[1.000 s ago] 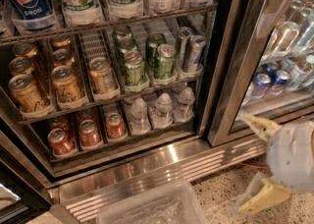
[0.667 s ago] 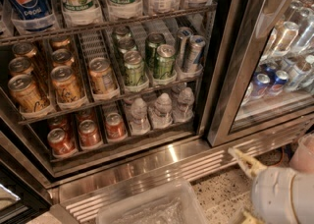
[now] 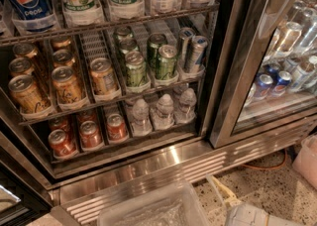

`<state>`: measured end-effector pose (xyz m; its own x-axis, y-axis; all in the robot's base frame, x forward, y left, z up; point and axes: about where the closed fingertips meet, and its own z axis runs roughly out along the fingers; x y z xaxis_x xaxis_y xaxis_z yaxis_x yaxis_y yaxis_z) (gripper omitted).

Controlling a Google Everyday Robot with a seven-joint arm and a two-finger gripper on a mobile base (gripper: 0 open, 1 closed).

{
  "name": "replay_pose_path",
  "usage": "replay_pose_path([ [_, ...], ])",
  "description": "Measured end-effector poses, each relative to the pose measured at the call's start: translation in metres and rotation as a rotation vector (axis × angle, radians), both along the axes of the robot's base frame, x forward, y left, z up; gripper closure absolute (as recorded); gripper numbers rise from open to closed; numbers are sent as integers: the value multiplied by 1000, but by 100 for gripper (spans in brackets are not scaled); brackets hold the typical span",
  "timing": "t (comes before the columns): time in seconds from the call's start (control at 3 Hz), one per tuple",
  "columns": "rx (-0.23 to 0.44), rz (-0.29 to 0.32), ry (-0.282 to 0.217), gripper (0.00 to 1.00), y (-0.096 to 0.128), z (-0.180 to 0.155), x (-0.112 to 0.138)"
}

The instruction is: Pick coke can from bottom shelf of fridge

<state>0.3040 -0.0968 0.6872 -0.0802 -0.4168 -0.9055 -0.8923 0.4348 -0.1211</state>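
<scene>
At the left end of the bottom shelf (image 3: pixel 148 141) of the fridge (image 3: pixel 163 164), red cans stand upright in three lanes. The front one of the right-hand lane, taken here as the coke can (image 3: pixel 116 127), stands just behind the shelf's front edge, with water bottles (image 3: pixel 163 112) in the lanes to its right. On the rack above are the orange-gold cans (image 3: pixel 67 84) and green cans (image 3: pixel 134 69).

The gripper (image 3: pixel 247 215) is low at the bottom edge of the view, right of a clear plastic bin (image 3: pixel 148 212) on the floor, well apart from the shelf and from every can. Only a pale part of it shows, but it is open; it grasps nothing that can be seen.

The step in hand looks like the approach: no reach into the fridge has begun. The next move probably calls for rising, going left past the door frame, and entering low under the rack above, lined up on one lane.

The rear red cans are half hidden by the front ones, and their lettering is hard to make out.
</scene>
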Motion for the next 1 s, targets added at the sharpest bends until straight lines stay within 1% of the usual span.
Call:
replay_pose_path([
  [0.33,44,35,-39,0,5,-13,0],
  [0.67,45,41,-51,0,10,-15,2],
  [1.0,87,129,-122,0,39,-11,15],
])
